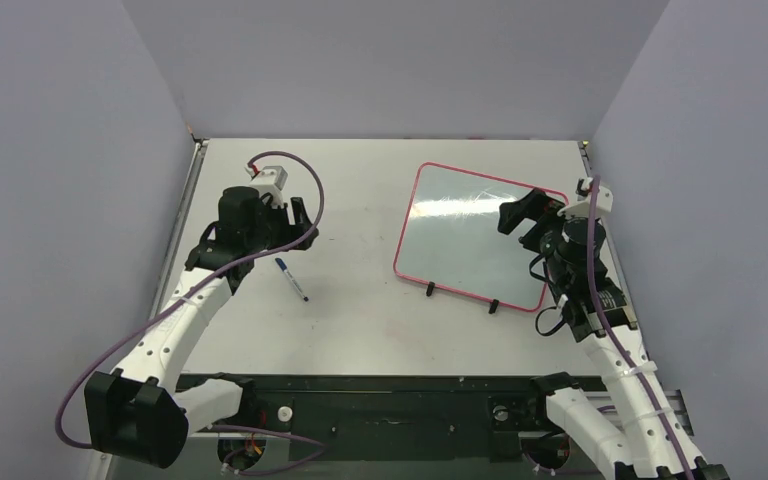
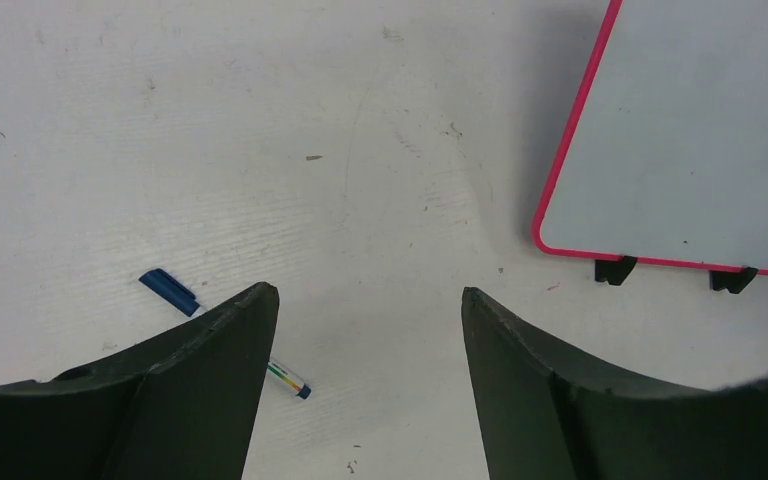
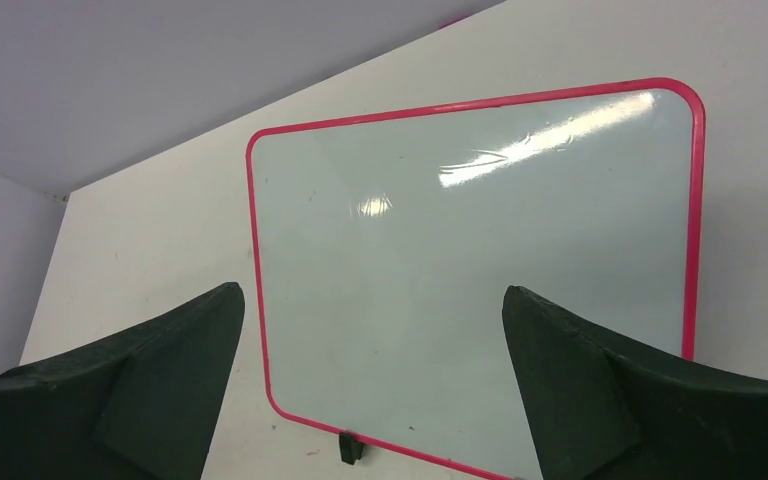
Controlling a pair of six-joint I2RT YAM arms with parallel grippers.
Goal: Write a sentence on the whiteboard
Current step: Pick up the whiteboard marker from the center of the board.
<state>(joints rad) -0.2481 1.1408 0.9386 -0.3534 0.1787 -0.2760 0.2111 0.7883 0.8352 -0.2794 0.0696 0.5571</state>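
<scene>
Glossy white whiteboard (image 1: 475, 240), pink-framed, round-cornered, sits right on the scuffed counter (image 1: 360, 320); my left pincer (image 2: 365, 292) and right pincer (image 3: 372, 290) gape apart.

pale lilac walls (image 1: 390, 60) close in a scuffed white table (image 1: 360, 330) on three sides, evenly lit.
</scene>
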